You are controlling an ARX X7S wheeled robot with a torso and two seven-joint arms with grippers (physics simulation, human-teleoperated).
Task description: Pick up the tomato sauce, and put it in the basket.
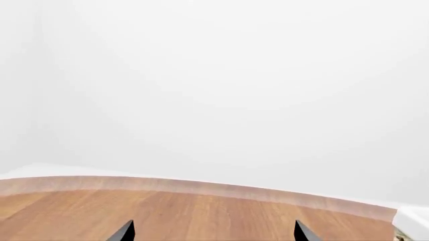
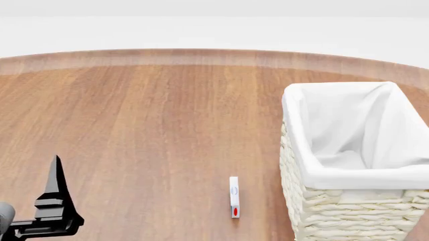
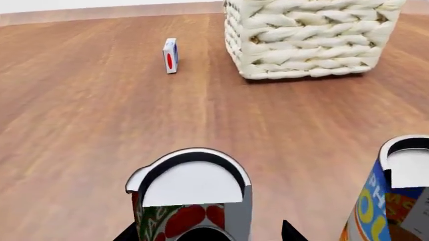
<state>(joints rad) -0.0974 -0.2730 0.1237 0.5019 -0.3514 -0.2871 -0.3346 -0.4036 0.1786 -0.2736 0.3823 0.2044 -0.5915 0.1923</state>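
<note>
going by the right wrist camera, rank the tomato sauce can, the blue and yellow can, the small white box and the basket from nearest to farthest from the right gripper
1. Tomato sauce, directly at the right gripper.
2. Blue-and-yellow can, just off to one side.
3. Small white box and basket, both far across the table; too close to call between them.

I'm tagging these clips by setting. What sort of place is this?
Likely a simulated tabletop test scene, not a real room: a bare wooden table against blank white surroundings, holding a lined wicker basket, grocery cans such as the tomato sauce, and a small box.
</note>
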